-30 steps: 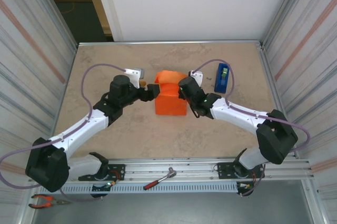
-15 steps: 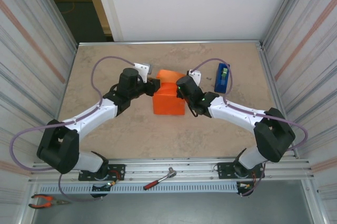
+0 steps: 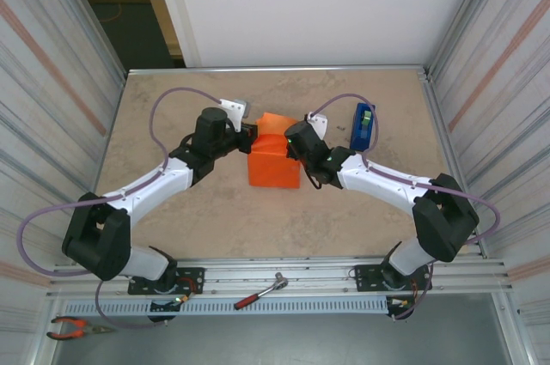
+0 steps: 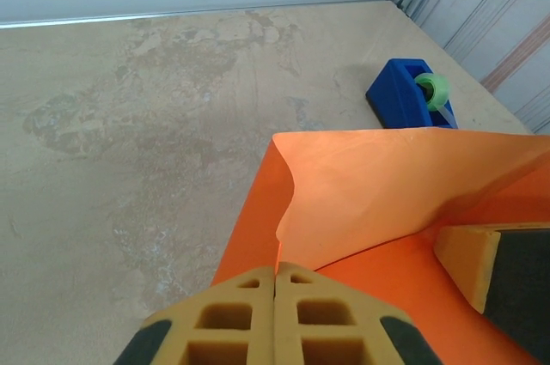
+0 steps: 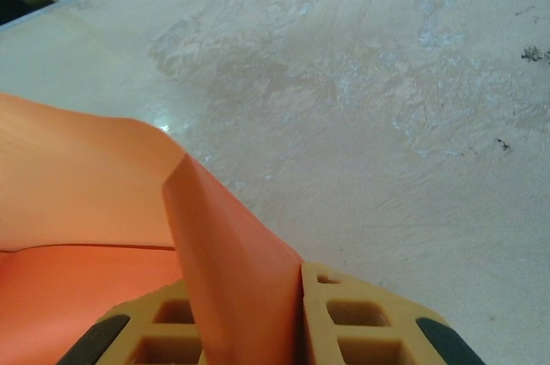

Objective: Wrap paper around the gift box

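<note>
- The bench [image 3: 172,210] carries the work at its middle, between the two arms.
- The paper [image 3: 273,167] sits there, folded up into a blocky orange shape with one flap standing at the far side. It looks thin, light and limp. It should crease readily, tear if the two arms pull against each other, and slip from a loose hold. I judge it best pinched at a free edge or corner, close to the fold.
- The gift box is covered; going by the parcel's squared shape, it probably lies inside the folds.
- The tape dispenser [image 3: 362,126], blue, stands apart to the right of the parcel.
- The left fingers [image 4: 223,322] are pressed together at the paper's left edge, seemingly nipping it.
- The right fingers [image 5: 369,331] are closed on a raised fold of the paper.
</note>
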